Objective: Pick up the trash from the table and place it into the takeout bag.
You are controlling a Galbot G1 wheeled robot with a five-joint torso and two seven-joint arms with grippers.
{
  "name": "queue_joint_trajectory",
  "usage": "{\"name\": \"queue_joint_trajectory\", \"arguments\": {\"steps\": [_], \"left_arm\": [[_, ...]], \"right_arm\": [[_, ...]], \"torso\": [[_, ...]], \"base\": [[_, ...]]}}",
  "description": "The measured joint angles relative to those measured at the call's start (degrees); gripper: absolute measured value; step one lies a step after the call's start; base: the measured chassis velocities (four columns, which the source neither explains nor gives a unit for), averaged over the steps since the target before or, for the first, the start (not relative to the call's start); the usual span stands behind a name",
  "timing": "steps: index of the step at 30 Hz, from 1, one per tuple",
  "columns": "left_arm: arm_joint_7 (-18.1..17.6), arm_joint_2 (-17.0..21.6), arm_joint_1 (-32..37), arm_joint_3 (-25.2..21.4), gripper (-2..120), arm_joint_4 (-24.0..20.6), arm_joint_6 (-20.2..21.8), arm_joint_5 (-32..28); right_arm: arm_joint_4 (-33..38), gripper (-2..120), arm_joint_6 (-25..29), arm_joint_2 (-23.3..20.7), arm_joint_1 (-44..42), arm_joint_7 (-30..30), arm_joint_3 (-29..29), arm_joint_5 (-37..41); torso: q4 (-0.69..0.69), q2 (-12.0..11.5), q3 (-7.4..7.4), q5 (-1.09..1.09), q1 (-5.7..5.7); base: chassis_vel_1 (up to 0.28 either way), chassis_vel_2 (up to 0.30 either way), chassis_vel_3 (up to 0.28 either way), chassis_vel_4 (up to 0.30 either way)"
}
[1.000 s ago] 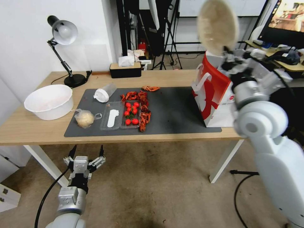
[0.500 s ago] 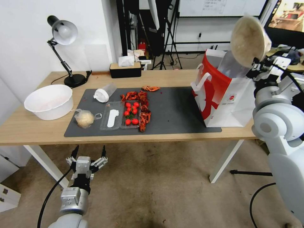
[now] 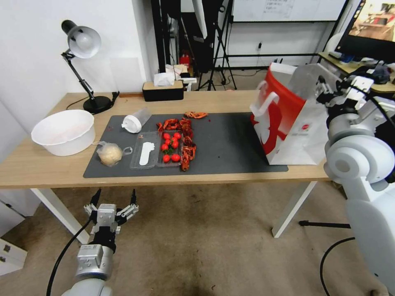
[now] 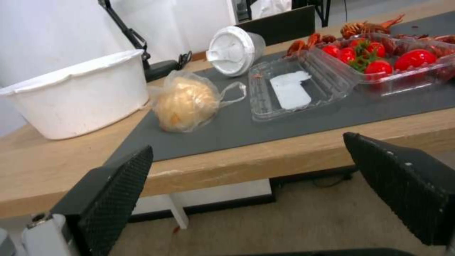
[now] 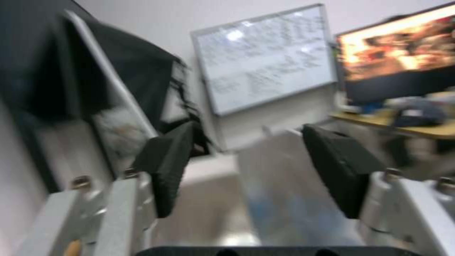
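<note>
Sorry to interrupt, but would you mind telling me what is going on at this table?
The robot is clearing trash into the takeout bag at the table's right end. Its right gripper is open and empty over the bag's mouth. The left gripper hangs open below the table's front edge. The white-lidded plastic cup and the clear bag with a pale lump lie on the grey mat.

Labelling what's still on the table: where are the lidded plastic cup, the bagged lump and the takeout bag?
Lidded plastic cup [image 3: 132, 123], head view, white lid.
Bagged lump [image 3: 109, 154], head view, pale lump.
Takeout bag [image 3: 275, 117], head view, red side panel.
</note>
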Motion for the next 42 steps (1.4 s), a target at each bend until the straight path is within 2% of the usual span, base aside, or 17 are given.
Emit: {"name": "queue_joint_trajectory", "arguments": {"steps": [2, 3, 7, 9, 11, 12, 15, 19, 28, 30, 34, 36, 42], "left_arm": [[0.0, 0.0, -0.1, 0.0, 100, 0.0, 0.0, 0.0], [0.0, 0.0, -0.1, 0.0, 100, 0.0, 0.0, 0.0], [0.0, 0.1, -0.3, 0.0, 100, 0.1, 0.0, 0.0], [0.0, 0.1, -0.3, 0.0, 100, 0.1, 0.0, 0.0], [0.0, 0.2, -0.4, 0.0, 100, 0.2, 0.0, 0.0], [0.0, 0.2, -0.4, 0.0, 100, 0.2, 0.0, 0.0], [0.0, 0.3, -0.5, 0.0, 100, 0.2, 0.1, -0.1], [0.0, 0.3, -0.5, -0.1, 100, 0.2, 0.1, -0.1], [0.0, 0.4, -0.6, -0.1, 100, 0.3, 0.1, -0.2], [0.0, 0.4, -0.6, -0.1, 100, 0.3, 0.1, -0.2], [0.0, 0.4, -0.6, -0.1, 100, 0.3, 0.1, -0.3], [-0.1, 0.5, -0.6, -0.1, 100, 0.4, 0.1, -0.3], [-0.1, 0.8, -0.8, -0.1, 100, 0.7, 0.0, -0.3]], "right_arm": [[1.2, 73, 3.9, -0.4, 0.0, -3.7, 0.1, 2.4], [1.2, 73, 3.9, -0.4, 0.0, -3.7, 0.1, 2.4], [3.5, 92, 9.2, -1.2, -2.0, -11.1, -0.2, 4.1], [4.0, 96, 10.2, -1.4, -3.0, -13.1, -0.3, 4.1], [5.3, 100, 12.6, -1.9, -6.0, -18.7, -0.7, 3.8], [5.3, 100, 12.6, -1.9, -6.0, -18.7, -0.7, 3.8], [6.6, 100, 15.8, -2.2, -10.5, -25.1, -1.6, 1.3], [7.7, 100, 17.2, -2.4, -13.4, -27.7, -2.6, -0.9], [9.5, 100, 18.1, -2.4, -18.5, -29.2, -3.9, -6.1], [10.3, 100, 19.1, -2.1, -22.2, -29.5, -4.5, -11.2], [10.6, 100, 19.9, -1.6, -25.4, -29.5, -4.7, -15.3], [10.7, 100, 22.8, -0.2, -31.2, -28.7, -5.6, -22.1], [9.5, 100, 27.0, 3.8, -39.6, -24.8, -7.5, -29.7]], "torso": [[0.00, 0.0, 0.00, -0.01, 0.00], [0.00, 0.0, 0.00, -0.01, 0.00], [0.01, 0.0, 0.00, -0.01, 0.00], [0.00, 0.0, 0.00, 0.00, 0.00], [-0.01, 0.0, -0.01, -0.01, 0.00], [-0.01, 0.0, -0.01, -0.01, 0.00], [-0.01, 0.0, 0.00, 0.00, 0.00], [0.00, 0.0, 0.00, -0.01, 0.00], [0.00, 0.0, -0.01, -0.02, 0.00], [0.00, 0.0, -0.01, 0.00, 0.00], [0.00, 0.0, -0.01, 0.00, 0.00], [-0.01, 0.0, -0.01, 0.01, 0.00], [-0.02, 0.0, -0.01, 0.00, 0.00]], "base": [[0.000, 0.000, 0.000, 0.000], [0.000, 0.000, 0.000, 0.000], [0.000, 0.000, 0.000, 0.000], [0.000, 0.000, 0.000, 0.000], [0.000, 0.000, 0.000, 0.000], [0.000, 0.000, 0.000, 0.000], [0.000, 0.000, 0.000, 0.000], [0.000, 0.000, 0.000, 0.000], [0.000, 0.000, 0.000, 0.000], [0.000, 0.000, 0.000, 0.000], [0.000, 0.000, 0.000, 0.000], [0.000, 0.000, 0.000, 0.000], [0.000, 0.000, 0.000, 0.000]]}}
